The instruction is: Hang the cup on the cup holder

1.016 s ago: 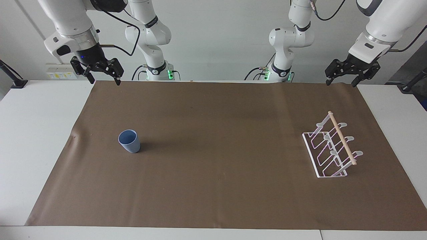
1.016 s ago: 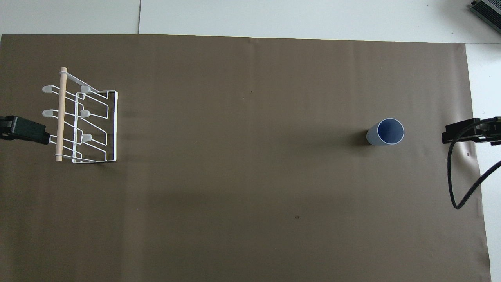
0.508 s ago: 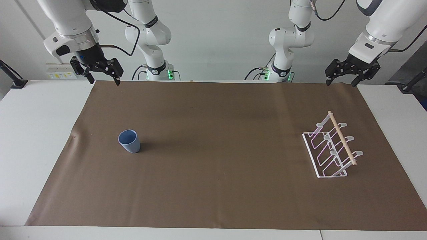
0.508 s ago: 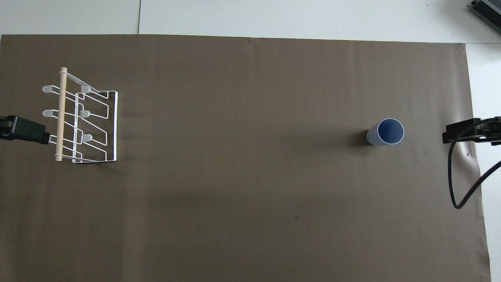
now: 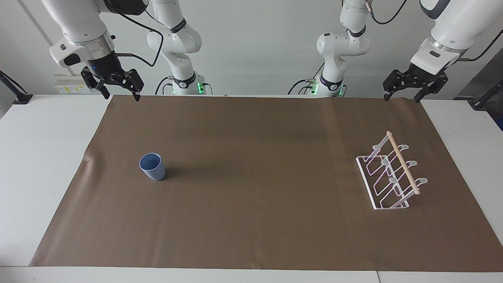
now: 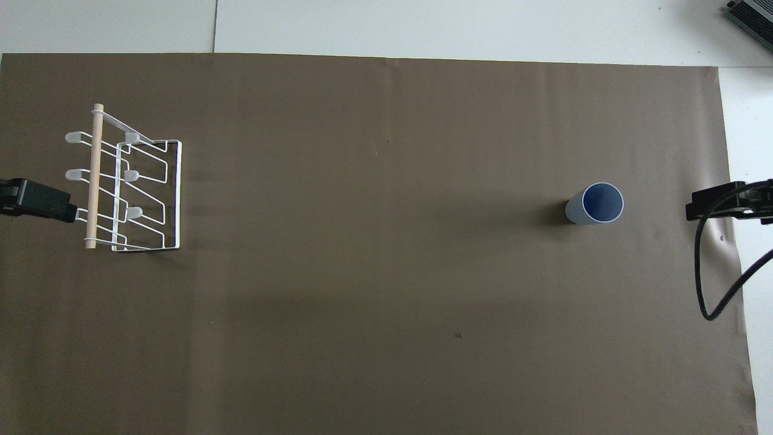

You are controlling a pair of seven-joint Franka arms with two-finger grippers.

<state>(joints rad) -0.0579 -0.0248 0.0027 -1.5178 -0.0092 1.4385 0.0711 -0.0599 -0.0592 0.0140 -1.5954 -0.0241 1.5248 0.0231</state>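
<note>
Both my end effectors, right [image 5: 117, 84] and left [image 5: 412, 87], spread, empty, raised at tabletop's robot edge; blue cup [image 5: 152, 166] upright, well apart from wire cup holder [image 5: 391, 177].

Left gripper [image 5: 403, 96] hangs raised, fingers [image 5: 387, 95] spread; right gripper [image 5: 121, 93] likewise, empty.

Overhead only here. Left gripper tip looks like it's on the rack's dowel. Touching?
Observer: No. The left gripper hangs in the air over the mat's edge by the robots, apart from the cup holder.
Operator: Right gripper holding anything?
Observer: No. The right gripper is open and empty, raised over the mat; the cup stands alone on the mat.
Operator: Left open too?
Observer: Yes, open and empty.
</note>
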